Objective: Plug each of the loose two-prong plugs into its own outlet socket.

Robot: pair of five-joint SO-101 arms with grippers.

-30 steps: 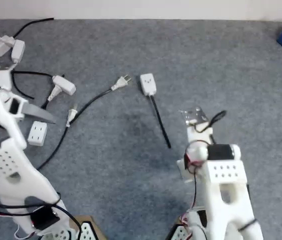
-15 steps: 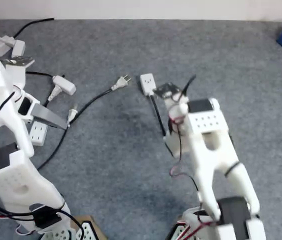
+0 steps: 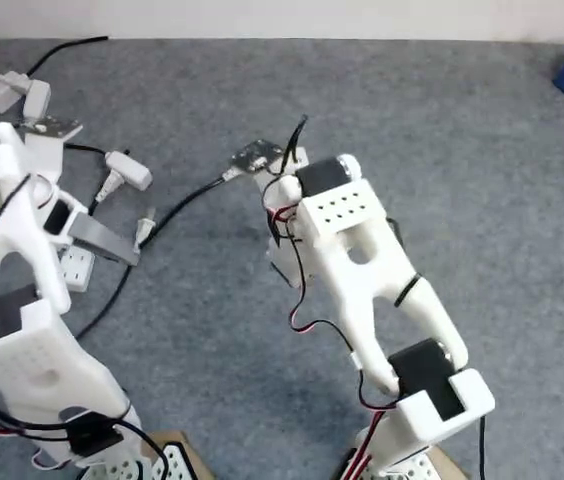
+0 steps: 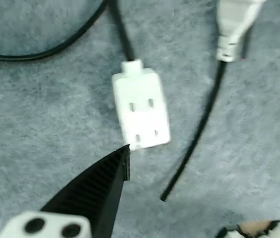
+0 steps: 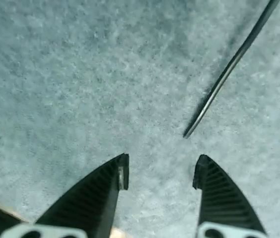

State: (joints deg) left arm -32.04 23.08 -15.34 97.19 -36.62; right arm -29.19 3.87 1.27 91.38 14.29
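At 12 o'clock of the wide-open, empty left fingers (image 3: pixel 102 240) lies one outlet socket (image 3: pixel 74 268), one plug (image 3: pixel 143 230) near. Right fingers (image 5: pixel 105 188), parted and empty, face one cord end (image 5: pixel 188 133).

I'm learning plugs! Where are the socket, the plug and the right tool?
socket (image 4: pixel 141 106): left wrist view, its slotted face.
plug (image 4: pixel 235 20): left wrist view, its white body.
right tool (image 5: pixel 163 158): right wrist view, between its tips.
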